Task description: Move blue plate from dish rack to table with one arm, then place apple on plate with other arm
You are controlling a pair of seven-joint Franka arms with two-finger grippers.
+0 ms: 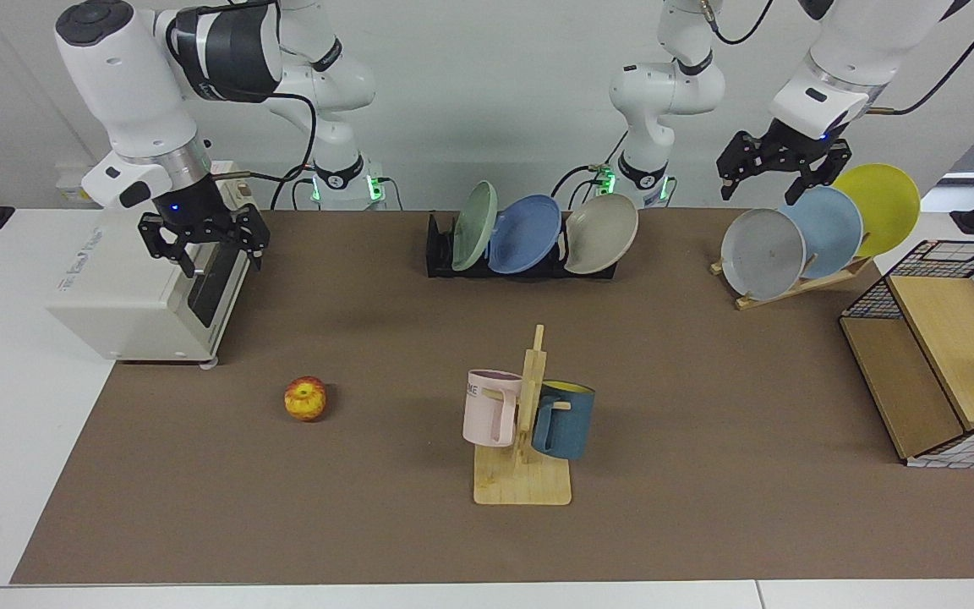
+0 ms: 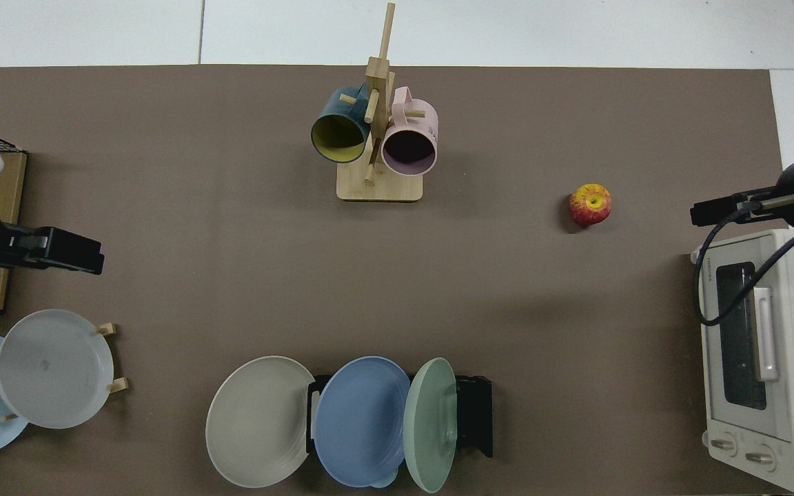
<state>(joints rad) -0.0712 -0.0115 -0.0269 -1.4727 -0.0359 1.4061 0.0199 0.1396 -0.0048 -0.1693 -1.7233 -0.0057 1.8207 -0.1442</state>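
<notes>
Start of task: the blue plate (image 1: 525,233), middle of three in the dish rack (image 1: 440,250), should be pinched by its upper rim and lifted clear by the open, empty left gripper (image 1: 779,173); the right gripper (image 1: 204,245), also open, waits near the single apple (image 1: 306,398).

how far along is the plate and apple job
Nothing looks done yet. The blue plate stands in the black dish rack between a green and a beige plate. The apple lies alone on the table. Neither open gripper holds anything: the right gripper hangs by the toaster oven, the left gripper above the wooden rack.
</notes>
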